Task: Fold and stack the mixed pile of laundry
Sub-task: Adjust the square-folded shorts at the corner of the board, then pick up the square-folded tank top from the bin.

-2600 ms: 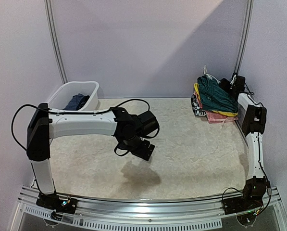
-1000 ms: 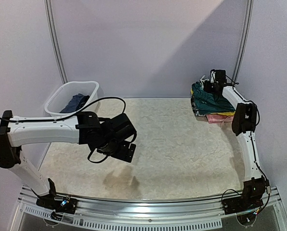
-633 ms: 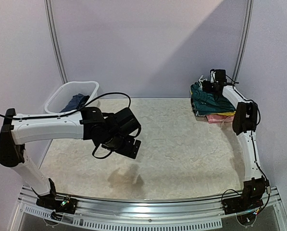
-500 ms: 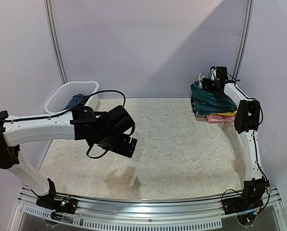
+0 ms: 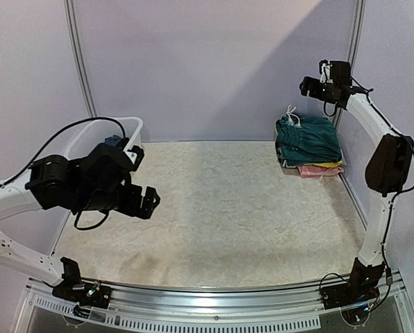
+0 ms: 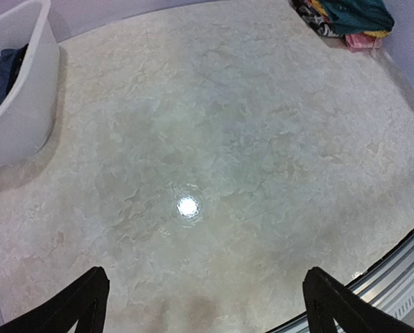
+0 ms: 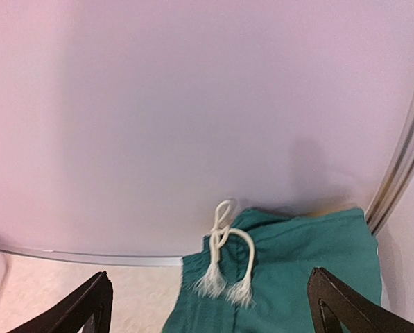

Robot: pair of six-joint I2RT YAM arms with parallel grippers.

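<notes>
A folded stack of garments [image 5: 309, 142] lies at the table's back right, against the wall. Dark teal shorts [image 7: 297, 270] top it, their white drawstring [image 7: 227, 267] hanging over the back edge. My right gripper [image 5: 313, 78] hovers high above the stack, open and empty; in the right wrist view its fingertips [image 7: 99, 284] frame the shorts from well above. A navy garment [image 5: 113, 144] lies in the white tub [image 5: 89, 135] at the back left. My left gripper [image 5: 143, 182] hangs open in the air just in front of the tub, holding nothing.
In the left wrist view the tub [image 6: 26, 104] is at the upper left and the stack [image 6: 345, 17] at the far top right. The table's metal front rail [image 6: 401, 277] runs along the lower right. Walls close in behind and to the right.
My right gripper has risen well above the stack. My left arm has swung back and to the left, toward the tub.
</notes>
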